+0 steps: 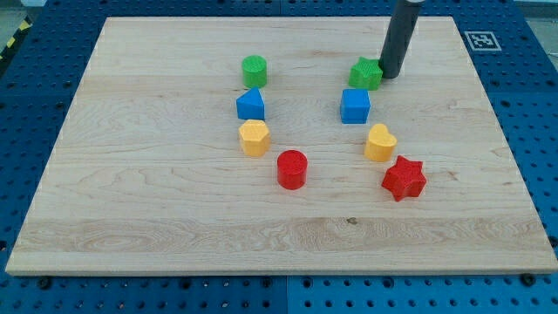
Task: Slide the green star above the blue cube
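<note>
The green star (365, 74) lies near the view's top, right of centre, directly above the blue cube (355, 105) with no visible gap between them. My tip (390, 74) is at the star's right edge, touching or almost touching it. The dark rod rises from there out of the view's top.
A green cylinder (255, 70), a second blue block (250, 105) and a yellow hexagon (254, 138) form a column left of centre. A red cylinder (292, 169), a yellow heart (380, 142) and a red star (404, 179) lie lower. The wooden board (131, 218) ends at blue pegboard.
</note>
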Controlling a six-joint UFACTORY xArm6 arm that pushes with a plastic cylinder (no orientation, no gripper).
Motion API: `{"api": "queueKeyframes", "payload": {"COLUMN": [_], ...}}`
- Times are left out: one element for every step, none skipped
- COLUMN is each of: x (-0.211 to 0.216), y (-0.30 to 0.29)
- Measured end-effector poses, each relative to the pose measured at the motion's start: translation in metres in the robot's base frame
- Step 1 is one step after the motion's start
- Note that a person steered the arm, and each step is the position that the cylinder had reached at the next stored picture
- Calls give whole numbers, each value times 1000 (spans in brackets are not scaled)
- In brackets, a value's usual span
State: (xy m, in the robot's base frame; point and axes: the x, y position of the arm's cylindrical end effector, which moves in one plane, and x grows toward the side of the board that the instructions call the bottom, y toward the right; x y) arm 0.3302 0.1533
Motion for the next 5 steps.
{"api": "queueKeyframes", "payload": {"x": [1,4,10,11,11], "y": [-8,-10,-13,-14,-14]}}
